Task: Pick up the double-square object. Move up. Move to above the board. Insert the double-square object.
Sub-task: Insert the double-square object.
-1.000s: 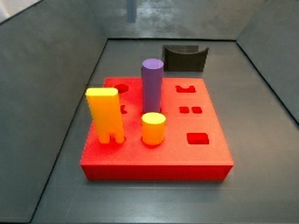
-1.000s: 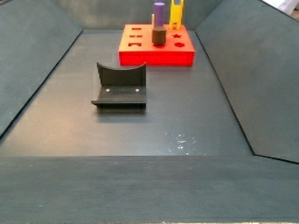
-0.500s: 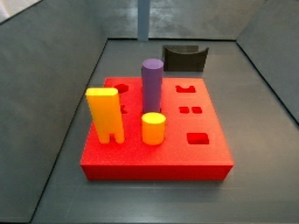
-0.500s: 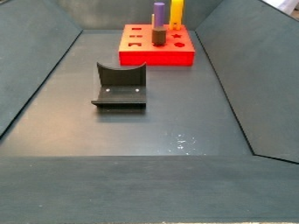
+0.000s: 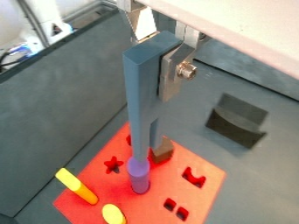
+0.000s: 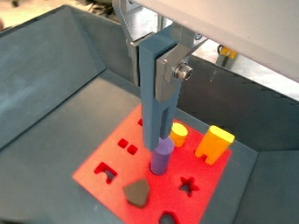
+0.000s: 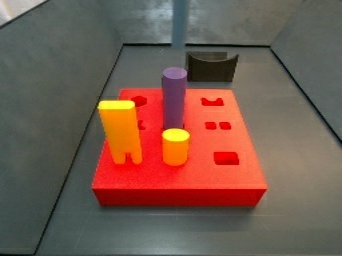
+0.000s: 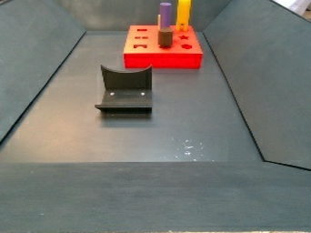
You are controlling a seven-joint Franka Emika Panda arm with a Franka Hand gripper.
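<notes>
In both wrist views my gripper (image 5: pixel 156 57) (image 6: pixel 158 66) is shut on the upper end of the double-square object (image 5: pixel 140 105) (image 6: pixel 156 114), a tall grey-blue post that hangs upright, high above the board (image 5: pixel 100 150) (image 6: pixel 111 150). In a side view only the post's lower end (image 7: pixel 181 25) shows at the upper edge, above the far side of the red board (image 7: pixel 214 150); the gripper itself is out of that view. The post and gripper do not show in the side view that has the board far off (image 8: pixel 162 56).
On the board stand a purple cylinder (image 7: pixel 174 95), a yellow-orange two-legged block (image 7: pixel 119 130) and a short yellow cylinder (image 7: pixel 175 147). The dark fixture (image 7: pixel 211 66) (image 8: pixel 125 88) stands on the floor beyond the board. Grey sloping walls ring the floor.
The post's lower end has shifted to the right at the top edge of the side view. The pieces on the board have not moved.
</notes>
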